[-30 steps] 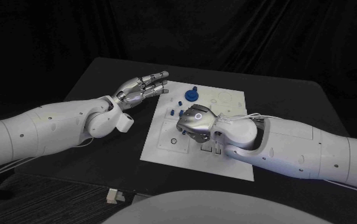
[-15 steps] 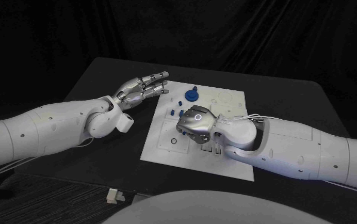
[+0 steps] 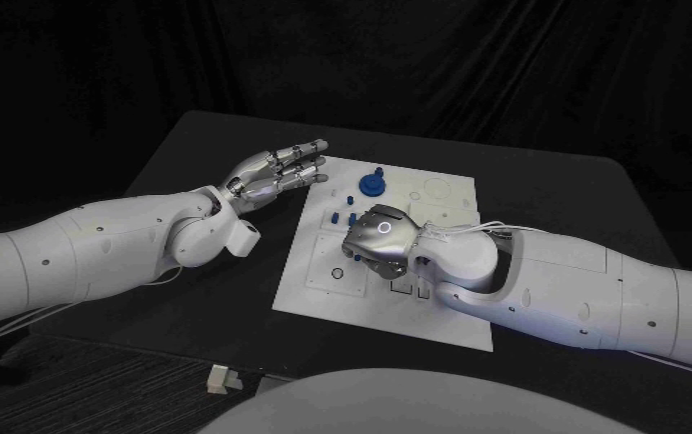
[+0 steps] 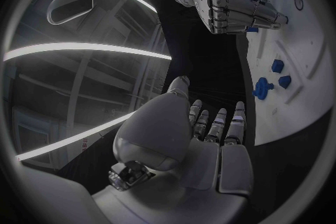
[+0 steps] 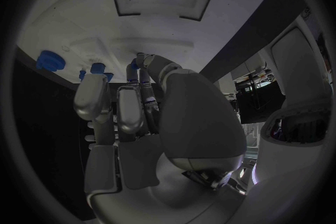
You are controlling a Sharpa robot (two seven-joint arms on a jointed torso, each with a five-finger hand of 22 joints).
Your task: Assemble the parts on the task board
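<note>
Head view: we log the task board (image 3: 433, 299), a white plate on the black table (image 3: 188, 154), with a large blue part (image 3: 372, 185) standing near its far edge and small blue parts (image 3: 335, 218) just beside our right hand (image 3: 382, 239). That hand sits low over the board's middle, fingers curled under; whether it grips a part we cannot tell. Our left hand (image 3: 277, 171) hovers off the board's left edge, fingers straight and apart, holding nothing. Left wrist view: left hand (image 4: 210, 134) flat and empty; board (image 4: 308, 56) carrying three blue parts (image 4: 271, 79); right hand (image 4: 241, 8) bent over further blue pieces. Right wrist view: right hand (image 5: 126, 106) with fingertips down at the board (image 5: 70, 28), blue parts (image 5: 49, 59) nearby. We judge assembly early: several parts look loose, most placements remain.
</note>
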